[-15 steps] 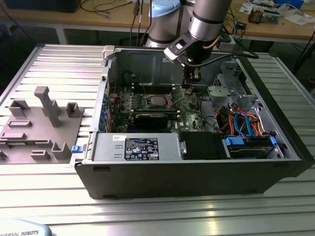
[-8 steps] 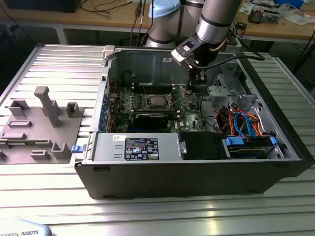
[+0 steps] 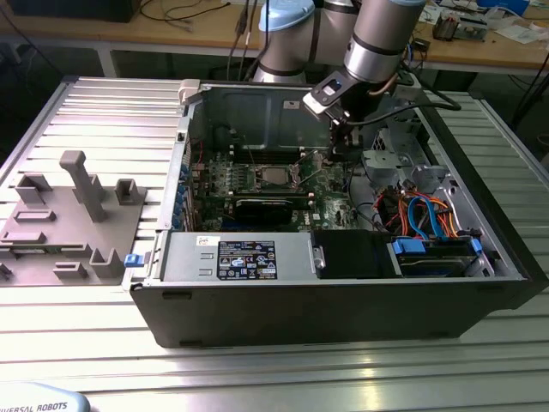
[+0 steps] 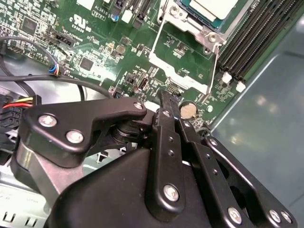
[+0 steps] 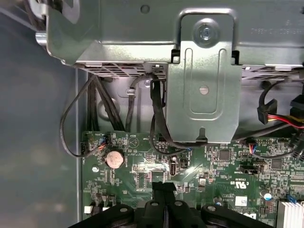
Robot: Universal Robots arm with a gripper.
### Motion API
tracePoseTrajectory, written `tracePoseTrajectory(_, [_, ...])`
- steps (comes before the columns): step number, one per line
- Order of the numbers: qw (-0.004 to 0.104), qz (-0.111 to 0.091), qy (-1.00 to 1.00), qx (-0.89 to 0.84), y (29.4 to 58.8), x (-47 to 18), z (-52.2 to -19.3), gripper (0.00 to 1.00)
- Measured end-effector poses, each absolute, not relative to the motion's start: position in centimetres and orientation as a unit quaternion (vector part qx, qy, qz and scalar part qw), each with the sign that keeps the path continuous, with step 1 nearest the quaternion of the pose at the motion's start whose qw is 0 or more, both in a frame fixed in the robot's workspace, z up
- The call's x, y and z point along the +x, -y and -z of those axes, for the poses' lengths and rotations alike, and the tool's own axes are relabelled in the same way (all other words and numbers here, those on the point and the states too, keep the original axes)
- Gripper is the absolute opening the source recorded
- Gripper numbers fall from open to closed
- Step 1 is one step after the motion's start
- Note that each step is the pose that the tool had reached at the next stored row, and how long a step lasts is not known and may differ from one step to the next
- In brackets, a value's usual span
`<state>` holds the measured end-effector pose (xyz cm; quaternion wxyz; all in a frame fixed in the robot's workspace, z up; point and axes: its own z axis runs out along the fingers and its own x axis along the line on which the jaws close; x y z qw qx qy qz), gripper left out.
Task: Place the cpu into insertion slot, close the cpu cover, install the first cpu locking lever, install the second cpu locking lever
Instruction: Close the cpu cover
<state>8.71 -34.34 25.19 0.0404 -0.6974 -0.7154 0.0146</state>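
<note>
cpu [image 4: 216,5] first: it sits silver side up in the insertion slot [image 4: 199,29], well beyond the fingertips, so that step looks done. the cpu cover [image 4: 179,75], as i read it, is swung open and lies between the slot and the gripper [image 4: 165,97]. green board shows through its square cut-out, and its near corner is just ahead of the tips. closing it and setting both locking levers look left to do. the two black fingers [image 4: 164,137] are pressed flat together with nothing between them, low over the board; whether they touch the cover i can't tell. the second wrist view gives the chip, the frame, the memory slots [image 4: 251,42] off beyond, and a coin cell [image 4: 188,110] just beside the fingers. the first wrist view looks outward over the same closed tips and gives instead black cables [image 5: 154,109] and a grey metal bracket [image 5: 204,85] farther out, with the coin cell near the tips. the exterior view adds the arm reaching down into the open computer case [image 3: 343,300].
</note>
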Motion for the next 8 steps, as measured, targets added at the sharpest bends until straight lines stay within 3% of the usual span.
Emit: tracePoseTrajectory(8, [0.040, -0.015, 0.724, -0.689, 34.29, 8.49, -24.44, 0.11])
